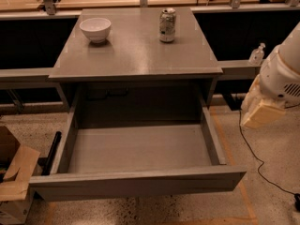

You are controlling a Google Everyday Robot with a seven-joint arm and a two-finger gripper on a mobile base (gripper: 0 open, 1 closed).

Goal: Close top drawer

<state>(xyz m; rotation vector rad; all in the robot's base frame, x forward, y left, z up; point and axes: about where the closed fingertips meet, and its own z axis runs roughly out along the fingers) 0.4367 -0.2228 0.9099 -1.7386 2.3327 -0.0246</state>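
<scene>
The top drawer [136,184] is pulled fully out from under the grey table top [136,50]. Its wide plain front panel faces me at the bottom of the view, and its deep box is empty. My arm comes in at the right edge, white above and cream at its lower end. The gripper [259,110] hangs there to the right of the drawer's right side wall [213,137], apart from it and above the floor. It holds nothing that I can see.
A white bowl [95,29] and a drink can [167,25] stand on the table top. A cardboard box [14,182] sits on the floor at the left, next to the drawer front. A black cable [253,153] runs over the floor at the right. A small bottle [257,54] stands on the right ledge.
</scene>
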